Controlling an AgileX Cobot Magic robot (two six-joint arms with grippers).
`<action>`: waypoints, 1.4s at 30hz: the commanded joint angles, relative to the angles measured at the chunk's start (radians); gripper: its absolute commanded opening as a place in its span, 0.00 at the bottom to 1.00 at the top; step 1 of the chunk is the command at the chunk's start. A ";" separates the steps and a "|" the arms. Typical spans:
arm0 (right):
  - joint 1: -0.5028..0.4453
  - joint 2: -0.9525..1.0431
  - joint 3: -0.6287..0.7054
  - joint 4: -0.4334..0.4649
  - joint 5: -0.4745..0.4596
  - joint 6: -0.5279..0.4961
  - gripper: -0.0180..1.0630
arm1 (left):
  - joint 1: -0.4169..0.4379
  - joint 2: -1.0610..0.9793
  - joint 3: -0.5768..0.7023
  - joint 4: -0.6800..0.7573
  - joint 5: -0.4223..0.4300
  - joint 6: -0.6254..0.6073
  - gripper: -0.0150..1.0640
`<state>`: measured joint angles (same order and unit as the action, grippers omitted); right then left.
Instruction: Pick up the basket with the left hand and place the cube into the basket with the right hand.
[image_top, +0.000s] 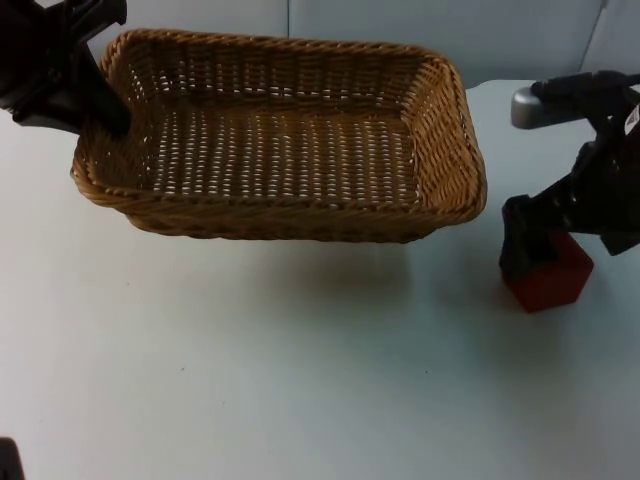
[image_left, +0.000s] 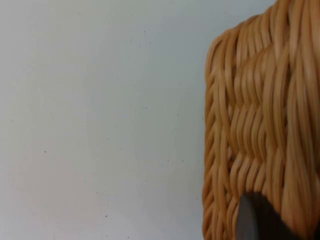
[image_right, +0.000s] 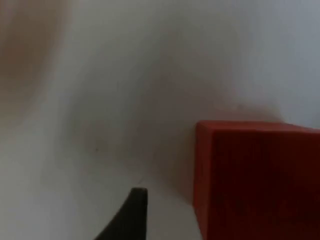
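Left gripper (image_top: 95, 105) is clamped on the rim at one end of the tan woven wicker rectangular basket (image_top: 290, 150). Basket looks lifted: shadow sits on the white table top (image_top: 300, 380) below it, tilted slightly, far end hanging free of the grip. Left wrist view has a black fingertip (image_left: 257, 217) pressed against the weave.

Right gripper (image_top: 545, 255) is down at the red cube (image_top: 550, 278), just beyond the basket's free end. One finger stands against the cube's near side; the other is hidden, so I can't tell if the jaws have closed on it yet. In the right wrist view the cube sits just beside a fingertip (image_right: 130, 215), a thin gap apparently between them.

Handling, my read:
- Cube: rigid, light, flat faces. Pinch two opposite faces, centred, so it doesn't rotate out.
- Basket: light, stiff-ish but weave flexes; one-end rim grip lets it sag and swing. Drop the cube low and near the gripped end to limit tipping.
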<state>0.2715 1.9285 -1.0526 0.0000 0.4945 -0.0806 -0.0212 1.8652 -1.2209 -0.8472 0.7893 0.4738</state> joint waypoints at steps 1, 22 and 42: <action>0.007 0.033 -0.007 0.000 -0.046 -0.017 0.99 | 0.001 -0.015 -0.003 -0.035 0.000 -0.003 0.01; 0.012 -0.025 -0.500 -0.326 0.264 0.205 0.01 | 0.001 -0.015 -0.003 -0.035 -0.003 -0.003 0.01; 0.284 0.103 -0.625 0.346 0.324 -0.257 0.05 | 0.001 -0.015 -0.003 -0.032 -0.008 -0.003 0.01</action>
<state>0.5424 2.0171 -1.6698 0.3400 0.8347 -0.3132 -0.0212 1.8652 -1.2209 -0.8472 0.7811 0.4738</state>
